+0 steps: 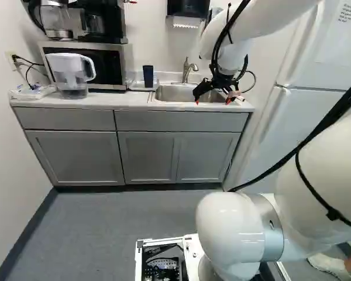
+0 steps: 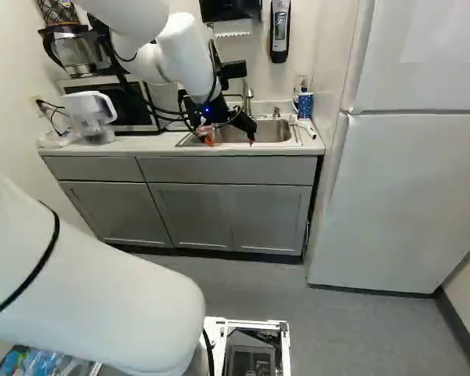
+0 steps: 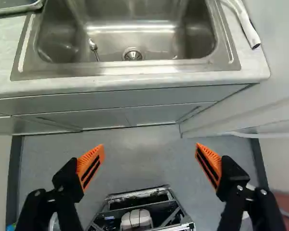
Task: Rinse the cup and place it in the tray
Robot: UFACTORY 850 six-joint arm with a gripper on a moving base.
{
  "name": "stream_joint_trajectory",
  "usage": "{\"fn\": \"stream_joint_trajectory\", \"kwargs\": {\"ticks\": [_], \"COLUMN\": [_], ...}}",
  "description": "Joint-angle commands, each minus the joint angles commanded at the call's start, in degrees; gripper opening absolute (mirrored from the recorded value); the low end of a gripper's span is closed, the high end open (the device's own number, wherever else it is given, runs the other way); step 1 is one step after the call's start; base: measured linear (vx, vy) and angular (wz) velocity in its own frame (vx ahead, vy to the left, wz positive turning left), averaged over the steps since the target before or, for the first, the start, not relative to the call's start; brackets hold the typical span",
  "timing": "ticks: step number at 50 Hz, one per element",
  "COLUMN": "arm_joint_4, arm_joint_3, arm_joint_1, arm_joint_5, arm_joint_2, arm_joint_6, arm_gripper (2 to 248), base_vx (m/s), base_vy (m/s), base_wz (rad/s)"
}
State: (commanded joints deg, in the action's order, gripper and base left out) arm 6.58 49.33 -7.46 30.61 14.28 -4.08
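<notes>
Standing upright in the tray (image 3: 20,8) beside the sink (image 3: 132,31), the cup (image 1: 148,76) looked tall, plain and dark blue, nearly straight-sided. From where I watched, the robot's gripper (image 1: 212,101) hung by the sink's front, released, its orange-padded fingers spread wide apart.

Cup (image 1: 148,76) — dark blue, straight-sided, upright, apparently in the tray. Tray (image 3: 20,9) — shallow, grey, rimmed; flat on counter (image 3: 4,45), beside sink (image 3: 135,29).
</notes>
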Motion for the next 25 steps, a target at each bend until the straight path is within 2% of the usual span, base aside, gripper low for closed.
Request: {"fn": "stream_joint_trajectory", "kwargs": {"ticks": [25], "arm_joint_4": [0.0], "arm_joint_3": [0.0], "arm_joint_1": [0.0], "arm_joint_5": [0.0], "arm_joint_2": [0.0], "arm_joint_6": [0.0], "arm_gripper": [247], "base_vx": [-0.101], "base_vy": [0.036], "base_wz": [0.001]}}
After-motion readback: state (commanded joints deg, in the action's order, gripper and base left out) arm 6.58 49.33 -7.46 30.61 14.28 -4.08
